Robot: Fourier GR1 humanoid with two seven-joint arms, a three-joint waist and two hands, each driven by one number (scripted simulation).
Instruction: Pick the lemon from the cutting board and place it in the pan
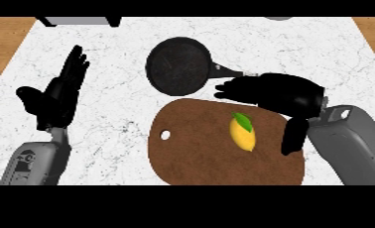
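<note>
The right hand [282, 93] hangs over the far right edge of the cutting board [205, 157], palm down, its fingers stretched out toward the left and holding nothing; the thumb points down beside the board's right rim. Its fingertips lie just in front of the pan's handle [228, 70], though whether they touch it cannot be told. The lemon [243, 134] lies on the board just below and left of this hand, apart from it, its green leaf at the upper end. The board is a brown rounded slab with a small hole near its left edge.

Beyond the board sits the black pan [179, 66], round and dark, its handle pointing right toward the hand.

The left hand [58, 95] shows at the left side, open and upright, fingers straight and pointing away, holding nothing, well apart from the board and pan.

All of this rests on a white marbled surface [110, 123]. Wooden flooring [15, 36] shows at both upper corners, and a grey object with dark edges [81, 21] sits at the far edge.
</note>
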